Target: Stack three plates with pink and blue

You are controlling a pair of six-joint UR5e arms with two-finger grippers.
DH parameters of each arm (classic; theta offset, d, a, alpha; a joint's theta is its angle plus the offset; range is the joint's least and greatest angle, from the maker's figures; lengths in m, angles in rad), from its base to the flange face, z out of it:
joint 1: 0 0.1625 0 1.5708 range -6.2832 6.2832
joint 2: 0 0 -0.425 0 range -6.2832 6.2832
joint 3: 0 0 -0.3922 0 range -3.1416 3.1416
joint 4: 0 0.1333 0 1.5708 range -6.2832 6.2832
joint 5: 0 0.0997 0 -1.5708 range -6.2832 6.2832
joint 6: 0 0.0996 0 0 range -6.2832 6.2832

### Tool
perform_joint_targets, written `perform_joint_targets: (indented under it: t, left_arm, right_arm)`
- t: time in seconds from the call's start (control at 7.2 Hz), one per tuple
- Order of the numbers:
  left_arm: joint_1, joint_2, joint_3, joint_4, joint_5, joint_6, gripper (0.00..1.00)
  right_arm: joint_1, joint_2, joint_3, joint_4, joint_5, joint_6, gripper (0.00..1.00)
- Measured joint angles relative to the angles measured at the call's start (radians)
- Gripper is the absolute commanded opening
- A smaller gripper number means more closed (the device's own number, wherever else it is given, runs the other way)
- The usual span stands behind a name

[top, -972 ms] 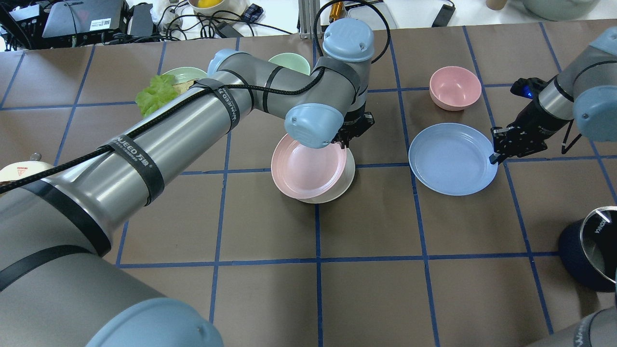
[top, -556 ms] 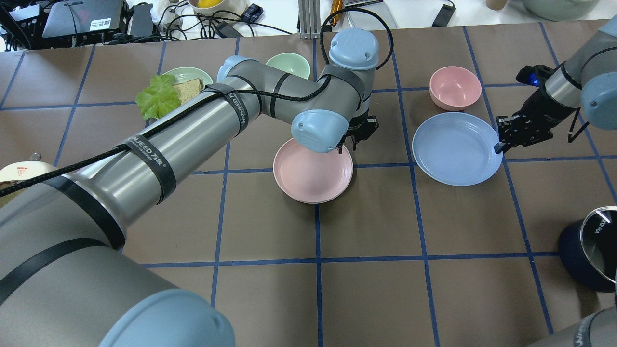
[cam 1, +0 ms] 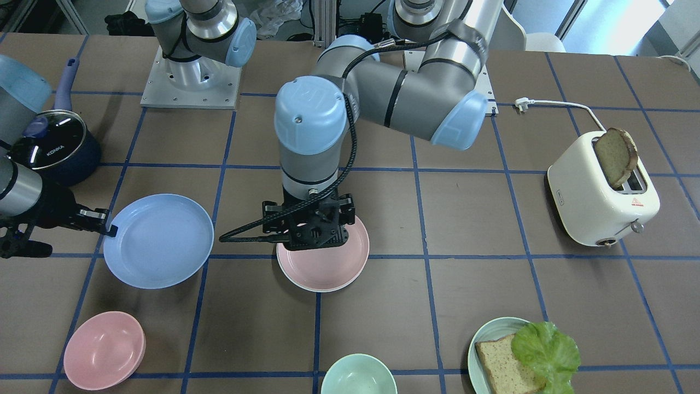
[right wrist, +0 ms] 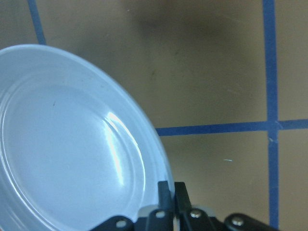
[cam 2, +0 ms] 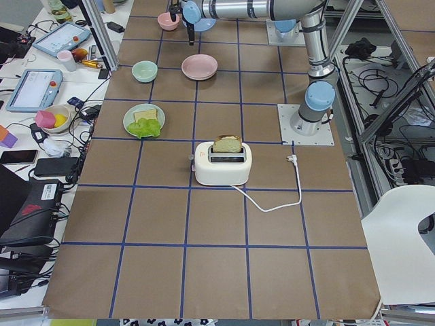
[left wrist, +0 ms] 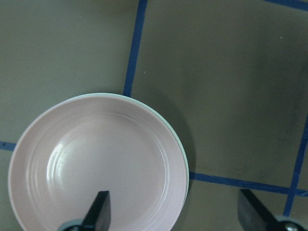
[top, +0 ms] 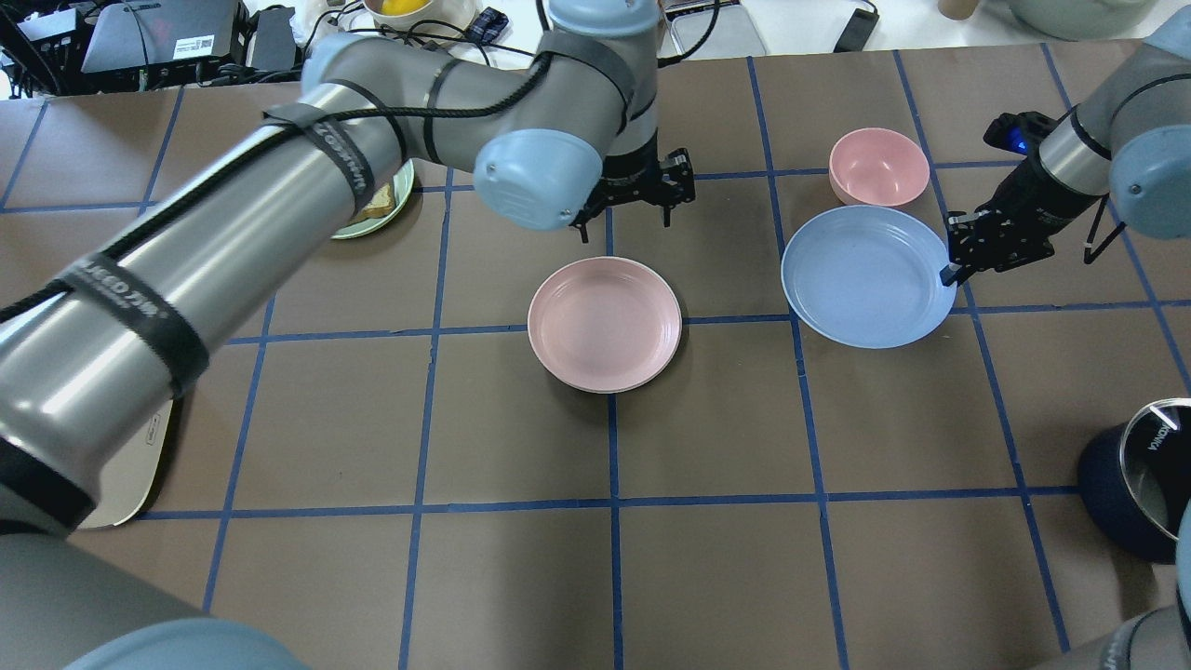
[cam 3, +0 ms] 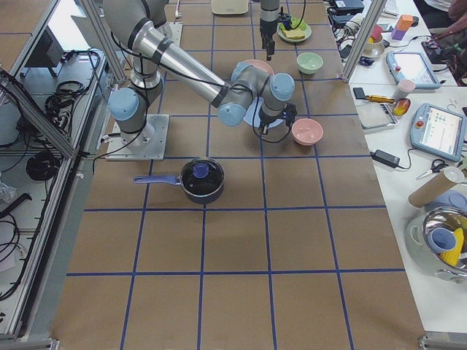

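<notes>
The dusty pink plate [top: 605,324] lies nested on the cream-white plate [cam 1: 320,289], of which only a thin rim shows; the pair also shows in the left wrist view [left wrist: 96,163]. My left gripper [top: 628,214] is open and empty, raised above the table just beyond the pink plate; in the left wrist view [left wrist: 175,216] its fingers stand wide apart. My right gripper [top: 949,273] is shut on the right rim of the periwinkle blue plate [top: 868,277] and holds it tilted, off to the right of the pink plate. The right wrist view shows that gripper [right wrist: 172,190] pinching the blue plate's rim [right wrist: 72,144].
A pink bowl [top: 879,166] sits just behind the blue plate. A mint bowl [cam 1: 358,375] and a mint plate with bread and lettuce [cam 1: 519,355] are on the far side. A toaster [cam 1: 601,191] stands at the left end, a lidded pot [top: 1144,475] at the right.
My left gripper let go of the pink plate, which settled square on the cream plate, then opened, rose and drew back. My right gripper carried the blue plate up and slightly left.
</notes>
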Motion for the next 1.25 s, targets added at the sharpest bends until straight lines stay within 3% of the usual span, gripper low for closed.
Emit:
perform_joint_targets:
  t: [0.28,0.56,0.97,1.25]
  left_arm:
    - [0.093,0.137,0.007,-0.215,-0.005,0.160,1.00]
    - [0.132,0.269,0.006,-0.359,-0.002,0.203,1.00]
    - [0.190,0.383,-0.036,-0.437,0.010,0.214,1.00]
    - [0.231,0.421,-0.073,-0.443,0.011,0.216,1.00]
  right_arm:
    - [0.157,-0.013,0.003,-0.010,0.016,0.221,0.00]
    - [0.316,-0.002,0.007,-0.084,0.048,0.465,0.00]
    - [0.500,0.063,0.015,-0.247,0.056,0.651,0.00]
    - [0.528,0.077,0.030,-0.270,0.057,0.655,0.00]
